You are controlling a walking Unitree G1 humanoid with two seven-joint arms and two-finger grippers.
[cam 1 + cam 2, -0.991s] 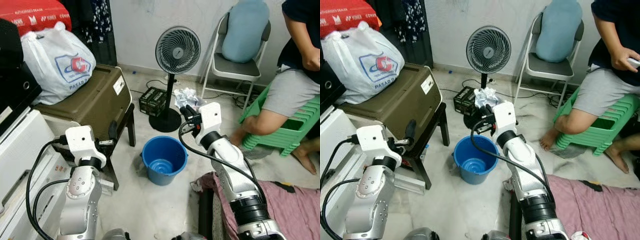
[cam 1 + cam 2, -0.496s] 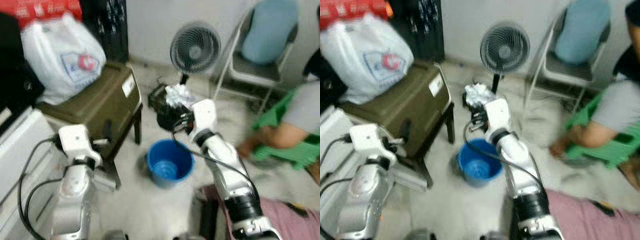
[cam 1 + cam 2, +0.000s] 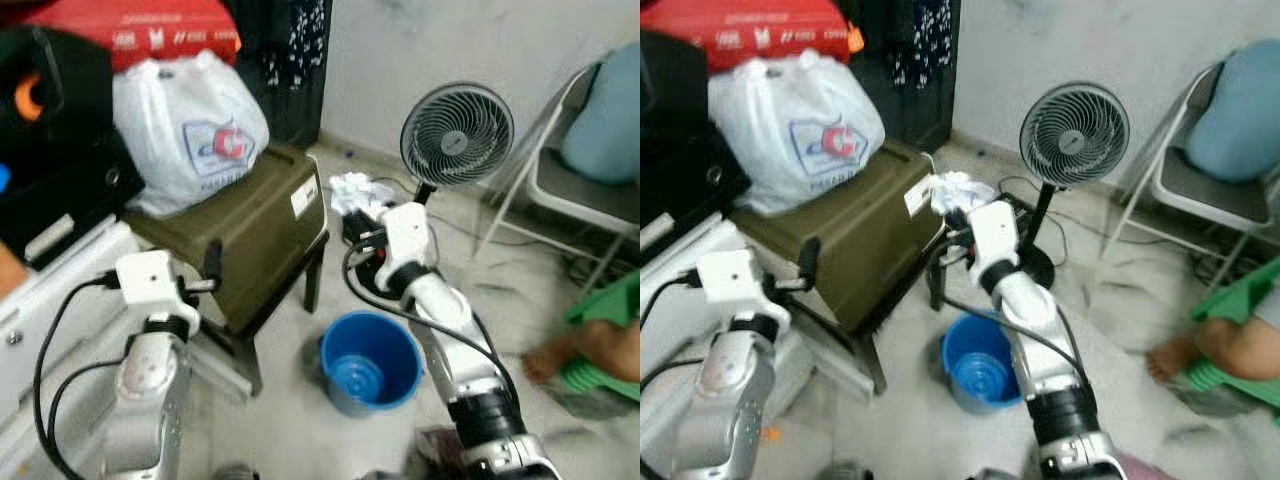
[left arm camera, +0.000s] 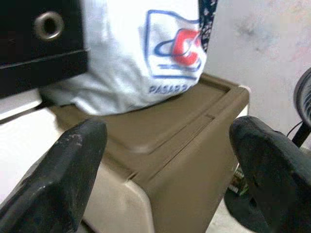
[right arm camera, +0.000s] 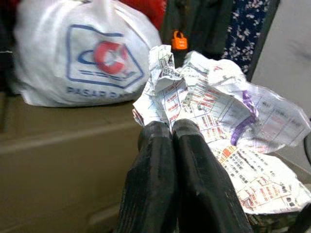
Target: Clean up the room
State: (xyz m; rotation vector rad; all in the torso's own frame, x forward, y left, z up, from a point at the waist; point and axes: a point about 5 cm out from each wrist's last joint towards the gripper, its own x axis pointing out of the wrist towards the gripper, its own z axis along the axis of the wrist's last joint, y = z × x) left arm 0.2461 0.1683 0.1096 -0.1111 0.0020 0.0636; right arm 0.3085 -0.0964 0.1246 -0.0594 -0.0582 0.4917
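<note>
My right gripper (image 3: 352, 215) is shut on a crumpled wad of printed paper (image 5: 214, 111), held up in the air. The wad (image 3: 352, 189) hangs above and slightly behind the blue bucket (image 3: 371, 361), which stands on the floor. The bucket is empty. My left gripper (image 3: 211, 263) is open beside the olive-brown storage box (image 3: 240, 225), its fingers (image 4: 73, 170) spread wide and holding nothing.
A white plastic bag (image 3: 190, 125) lies on the olive box. A standing fan (image 3: 456, 135) is behind the bucket. A folding chair (image 3: 580, 160) with a blue cushion is at the right. A person's foot (image 3: 545, 362) rests by a green stool (image 3: 605, 330). White furniture (image 3: 50, 290) stands left.
The camera has swung left and the scene has shifted right. My right gripper still holds the paper wad, which has come over from beside the fan toward the box, above the bucket.
</note>
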